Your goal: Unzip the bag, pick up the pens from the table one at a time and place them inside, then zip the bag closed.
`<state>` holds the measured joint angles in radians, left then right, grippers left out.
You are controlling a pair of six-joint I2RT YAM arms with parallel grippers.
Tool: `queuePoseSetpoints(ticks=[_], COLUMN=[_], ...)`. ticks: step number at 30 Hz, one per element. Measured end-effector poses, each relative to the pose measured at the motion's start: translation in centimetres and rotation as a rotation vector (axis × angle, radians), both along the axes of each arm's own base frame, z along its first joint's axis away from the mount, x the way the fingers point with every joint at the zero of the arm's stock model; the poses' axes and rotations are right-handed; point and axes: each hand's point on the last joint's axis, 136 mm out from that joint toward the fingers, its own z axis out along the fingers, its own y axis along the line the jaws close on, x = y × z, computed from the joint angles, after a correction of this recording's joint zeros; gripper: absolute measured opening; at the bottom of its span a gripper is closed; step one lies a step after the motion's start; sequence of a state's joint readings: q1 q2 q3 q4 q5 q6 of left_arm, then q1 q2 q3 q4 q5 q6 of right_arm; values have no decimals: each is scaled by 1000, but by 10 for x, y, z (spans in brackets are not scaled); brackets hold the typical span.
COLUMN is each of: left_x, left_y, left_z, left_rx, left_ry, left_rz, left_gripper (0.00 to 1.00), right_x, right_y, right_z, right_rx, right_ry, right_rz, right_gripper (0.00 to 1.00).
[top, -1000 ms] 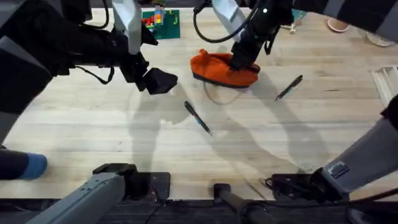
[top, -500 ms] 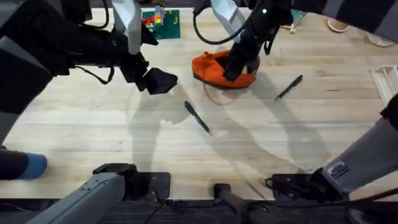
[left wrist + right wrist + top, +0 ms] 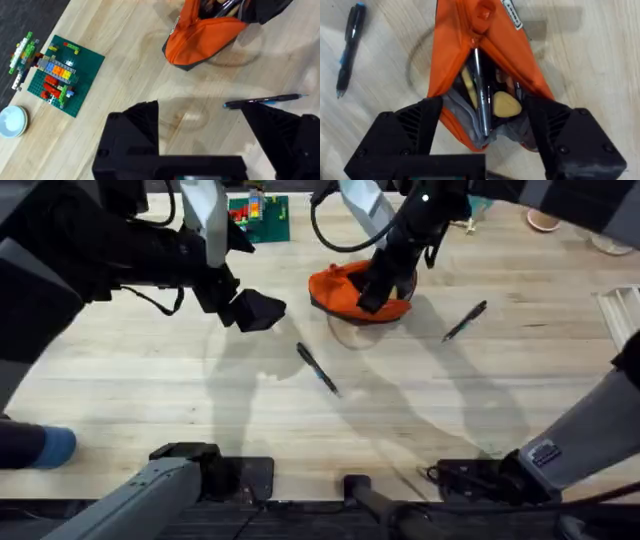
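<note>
Pouch mouth gaping: the bag (image 3: 485, 75) sits unzipped beneath the right gripper (image 3: 485, 137), jaws wide; two pens (image 3: 318, 368) lie on the table (image 3: 150, 400); left gripper (image 3: 200, 135) jaws wide, empty.

Left arm: extended from lower left toward the far left-centre, wrist tilted downward above the surface. Left gripper (image 3: 255, 310): fingers (image 3: 137, 127) spread wide, nothing between them.

Right arm: reaching across to the far centre, wrist pitched steeply down. Right gripper (image 3: 375, 292): fingers (image 3: 415, 125) parted, flanking an orange pouch.
</note>
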<state>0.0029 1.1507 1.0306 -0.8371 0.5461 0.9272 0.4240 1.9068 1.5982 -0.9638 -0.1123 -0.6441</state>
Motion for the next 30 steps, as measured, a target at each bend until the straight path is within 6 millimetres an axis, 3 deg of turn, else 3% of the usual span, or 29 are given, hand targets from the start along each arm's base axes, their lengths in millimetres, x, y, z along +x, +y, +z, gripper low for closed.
queuePoseSetpoints(ticks=[15, 30], left_x=[1, 2], left_y=[0, 0], left_z=[1, 1], left_rx=[0, 0], left_ry=[-4, -11], left_rz=[0, 0], left_gripper=[994, 992], right_x=[-4, 7], right_y=[-1, -3], right_z=[1, 29], right_rx=[-5, 10], right_ry=[17, -17], right_rz=[-5, -152], right_gripper=[996, 996])
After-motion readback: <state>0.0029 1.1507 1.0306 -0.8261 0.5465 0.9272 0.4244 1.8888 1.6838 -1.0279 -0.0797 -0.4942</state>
